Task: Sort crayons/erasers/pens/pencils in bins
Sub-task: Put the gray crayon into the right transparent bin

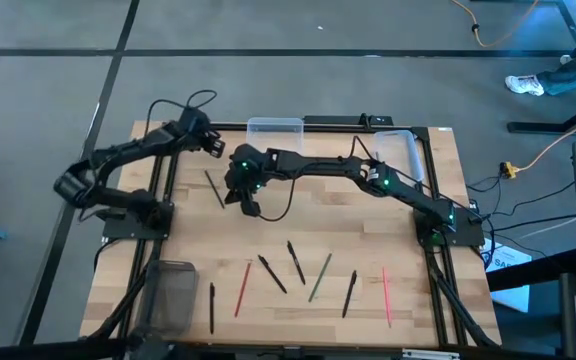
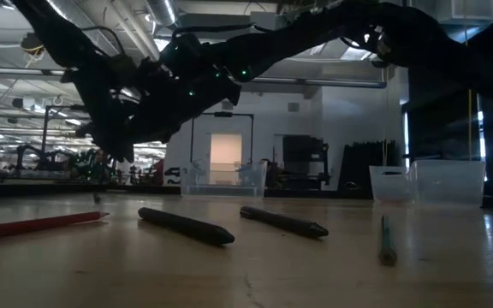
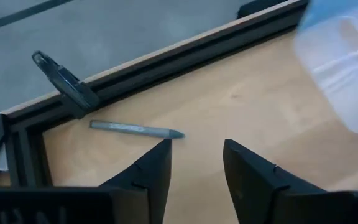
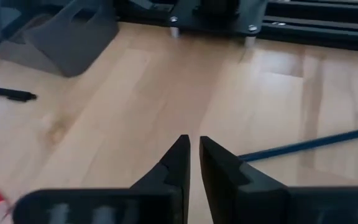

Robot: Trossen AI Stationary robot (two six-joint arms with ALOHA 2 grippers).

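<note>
The wooden counter (image 1: pixel 298 230) carries everything, framed by dark rails. Two dark arms reach over its far half: the right arm stretches from the right rail across to the middle, and the left arm bends from the left rail toward the far edge.

Three bins sit at the rim. A clear bin (image 1: pixel 275 127) stands at the far edge near the middle, a second clear bin (image 1: pixel 400 150) lies at the far right corner, and the smoky dark grey bin (image 1: pixel 171 297) sits at the near left corner.

The left tool (image 3: pixel 194 165) hovers near the far left corner, its fingers spread with bare wood between them; a grey pen (image 3: pixel 135 128) lies just beyond them by the rail. The right tool (image 4: pixel 194 158) hangs over the middle of the counter, fingers drawn almost together with only a thin slit, pinching nothing. A dark green pencil (image 1: pixel 214 188) lies just beside it.

Along the near half lie a row of sticks, well apart: a black pen (image 1: pixel 211 306), a red pencil (image 1: pixel 242 288), two black pens (image 1: pixel 272 274) (image 1: pixel 296 262), a green pencil (image 1: pixel 319 277), another black pen (image 1: pixel 349 293), and a pink pencil (image 1: pixel 386 296).
</note>
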